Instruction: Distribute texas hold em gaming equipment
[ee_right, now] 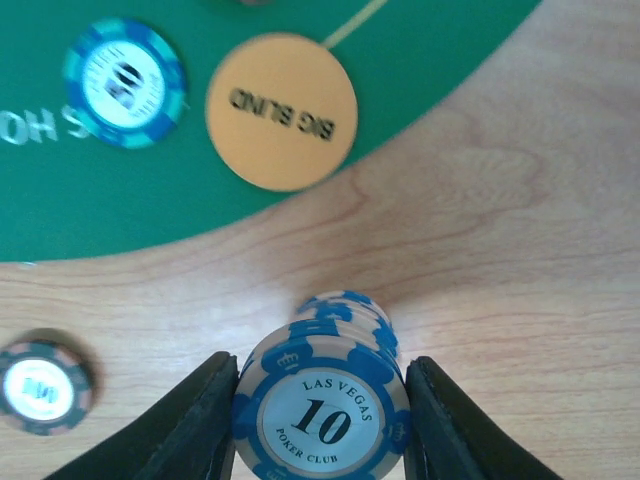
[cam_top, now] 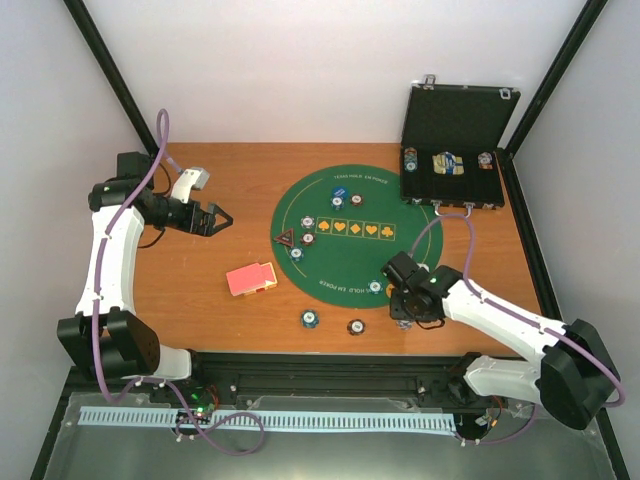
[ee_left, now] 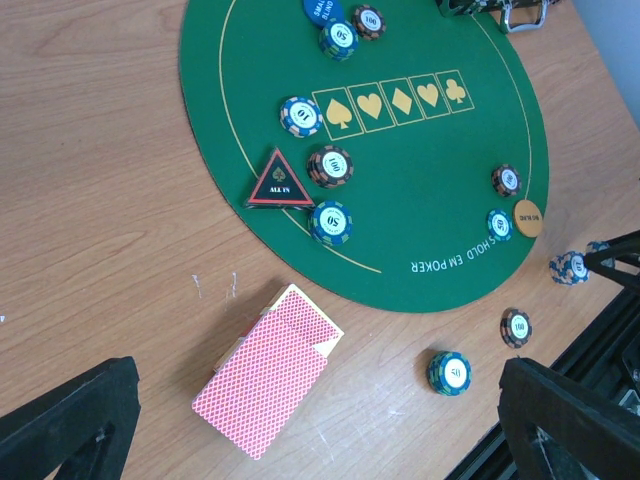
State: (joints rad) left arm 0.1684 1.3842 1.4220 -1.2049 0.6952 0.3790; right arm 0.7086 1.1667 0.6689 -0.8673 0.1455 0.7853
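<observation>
Right gripper (ee_right: 320,385) pinches blue chip stack (ee_right: 322,418) at rims; rigid, slick, stack likely shears. Left gripper (ee_left: 320,418) agape.

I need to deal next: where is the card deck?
In the top view, the card deck lies on the table left of the green mat, near the black triangle.

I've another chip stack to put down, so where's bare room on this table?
There is bare wood between the left gripper and the card deck. The green mat is bare at its centre too. Crowded: around the triangle, and by the right gripper gripping a chip stack.
</observation>
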